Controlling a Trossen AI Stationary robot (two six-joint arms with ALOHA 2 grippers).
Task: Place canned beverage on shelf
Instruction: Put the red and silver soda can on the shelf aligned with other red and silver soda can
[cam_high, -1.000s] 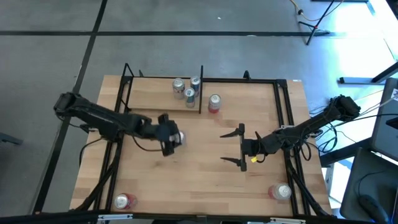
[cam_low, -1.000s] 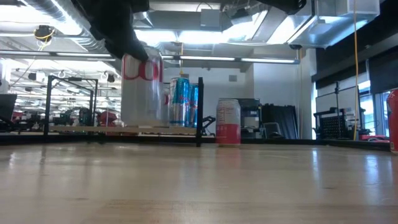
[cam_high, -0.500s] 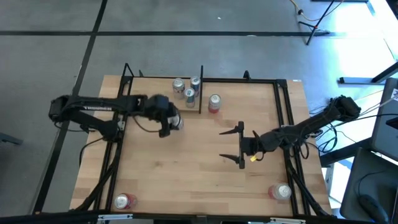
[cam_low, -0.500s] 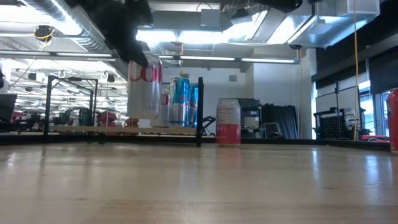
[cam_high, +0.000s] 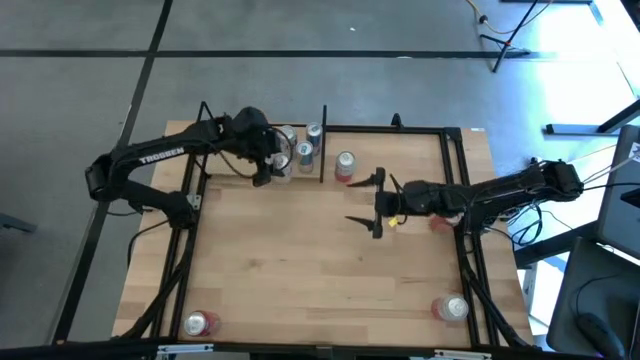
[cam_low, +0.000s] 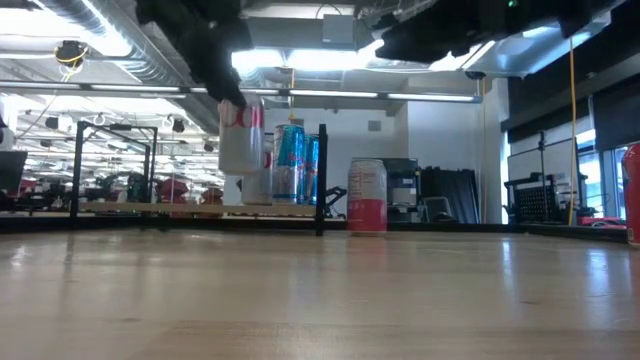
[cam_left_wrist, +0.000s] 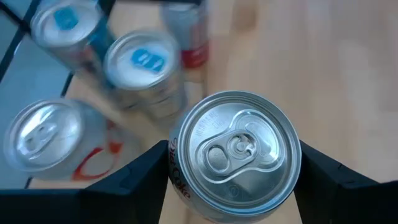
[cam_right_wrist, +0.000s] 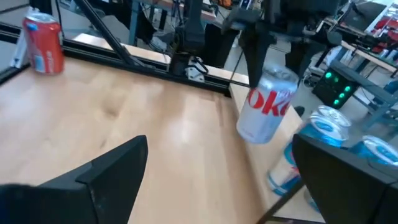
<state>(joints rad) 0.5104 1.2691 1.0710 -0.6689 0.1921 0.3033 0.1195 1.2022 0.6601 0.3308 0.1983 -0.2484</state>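
Standing at the table's near edge, two red-and-silver cans are seen in the high view, one at the near left corner (cam_high: 201, 322) and one at the near right corner (cam_high: 451, 308), both well apart from the arms. Farther in, right of centre, the right gripper (cam_high: 374, 203) is held above the bare tabletop (cam_high: 290, 260) with its fingers spread as wide as they go and nothing between them. Beyond it, a red can (cam_high: 345, 166) stands on the table just right of the shelf's black end post; it is also seen in the low view (cam_low: 367, 196). At the far left, the shelf (cam_high: 235, 155) is seen as a light plank framed by black rods, and two blue-and-silver cans (cam_low: 291, 163) stand on its right part, with a third silver can (cam_left_wrist: 46, 137) shown near them in the left wrist view. The left gripper (cam_high: 268, 160) is closed on a silver Coke can (cam_left_wrist: 235, 149), its fingers (cam_left_wrist: 140, 180) pressed against both sides. The Coke can (cam_low: 242, 140) is held upright and lifted clear above the shelf plank, just left of the blue cans; from the right wrist view it (cam_right_wrist: 267, 107) is seen hanging slightly tilted under the dark fingers.
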